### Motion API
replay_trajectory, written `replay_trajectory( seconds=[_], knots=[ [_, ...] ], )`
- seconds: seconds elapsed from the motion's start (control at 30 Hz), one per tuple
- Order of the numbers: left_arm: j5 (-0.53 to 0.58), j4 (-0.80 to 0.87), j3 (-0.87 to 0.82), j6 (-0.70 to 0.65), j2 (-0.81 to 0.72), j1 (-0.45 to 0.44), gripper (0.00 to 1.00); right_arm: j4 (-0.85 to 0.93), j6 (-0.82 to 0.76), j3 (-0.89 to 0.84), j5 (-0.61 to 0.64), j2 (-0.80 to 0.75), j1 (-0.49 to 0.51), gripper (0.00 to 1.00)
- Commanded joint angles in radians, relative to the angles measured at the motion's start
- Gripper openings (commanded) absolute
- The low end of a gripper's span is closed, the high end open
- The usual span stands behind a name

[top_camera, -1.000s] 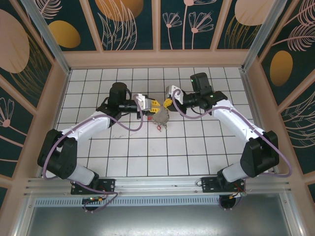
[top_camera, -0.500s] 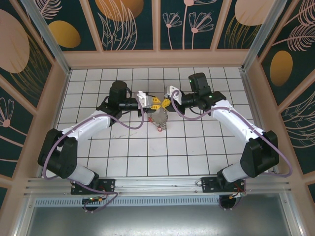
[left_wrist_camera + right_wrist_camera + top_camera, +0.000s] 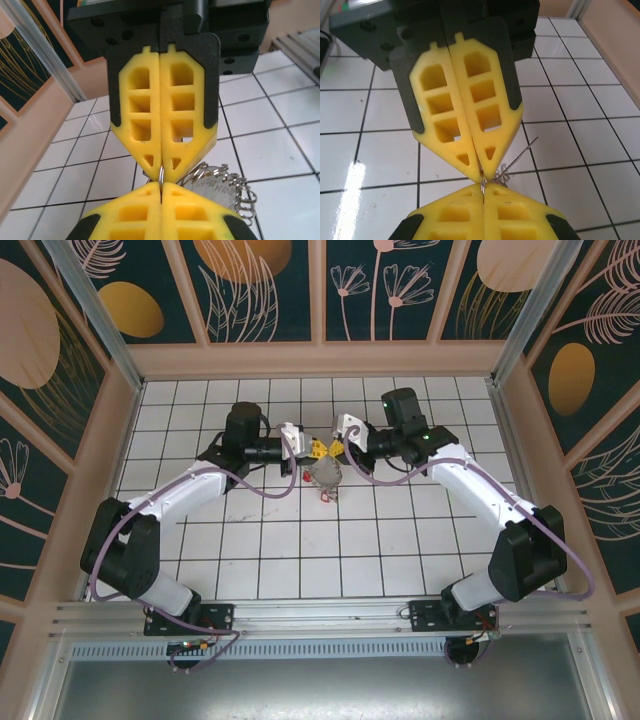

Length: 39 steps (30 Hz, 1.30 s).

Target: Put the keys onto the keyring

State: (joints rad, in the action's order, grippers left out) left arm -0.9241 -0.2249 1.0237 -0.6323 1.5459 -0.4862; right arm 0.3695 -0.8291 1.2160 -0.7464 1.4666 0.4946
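left gripper (image 3: pixel 314 448) points in from the left, its yellow fingers pressed flat together with no gap, nipping a thin wire loop (image 3: pixel 161 176) in the seam at the tips. the keyring (image 3: pixel 325 476), a greyish bunch with silvery rings (image 3: pixel 245 202) and a red tag (image 3: pixel 323 498), sits just below that meeting point, over the white tiled table (image 3: pixel 300 550), toward the back middle. whether it rests on the tiles or hangs i cannot tell. right gripper (image 3: pixel 333 448) points in from the right, tip to tip with the left, also squeezed closed on the same loop.
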Motion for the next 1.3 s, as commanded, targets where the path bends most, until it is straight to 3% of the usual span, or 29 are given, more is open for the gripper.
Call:
replay_trajectory(
  seconds=[0.0,0.1,0.17,0.3,0.6,0.97,1.27],
  knots=[
    [-0.007,0.073,0.042,-0.070,0.012,-0.012,0.00,-0.051,-0.004,0.015,0.002,-0.036,0.030,0.00],
    [0.035,0.040,0.033,-0.029,-0.004,-0.012,0.00,-0.021,-0.035,0.016,0.044,-0.050,0.029,0.00],
    [0.030,0.007,0.029,0.008,-0.016,-0.011,0.00,-0.001,-0.049,0.011,0.058,-0.060,0.019,0.07],
    [-0.053,-0.124,0.000,0.113,-0.039,0.002,0.00,0.044,-0.069,0.002,0.030,-0.076,-0.025,0.22],
    [-0.165,-0.230,-0.028,0.178,-0.041,0.008,0.00,0.158,-0.125,0.015,-0.037,-0.081,-0.082,0.32],
    [-0.225,-0.209,-0.029,0.144,-0.015,0.008,0.00,0.174,-0.229,0.015,-0.106,-0.105,-0.073,0.25],
    [-0.237,-0.131,-0.021,0.069,-0.008,0.008,0.00,0.125,-0.252,-0.006,-0.079,-0.141,-0.048,0.24]
  ],
)
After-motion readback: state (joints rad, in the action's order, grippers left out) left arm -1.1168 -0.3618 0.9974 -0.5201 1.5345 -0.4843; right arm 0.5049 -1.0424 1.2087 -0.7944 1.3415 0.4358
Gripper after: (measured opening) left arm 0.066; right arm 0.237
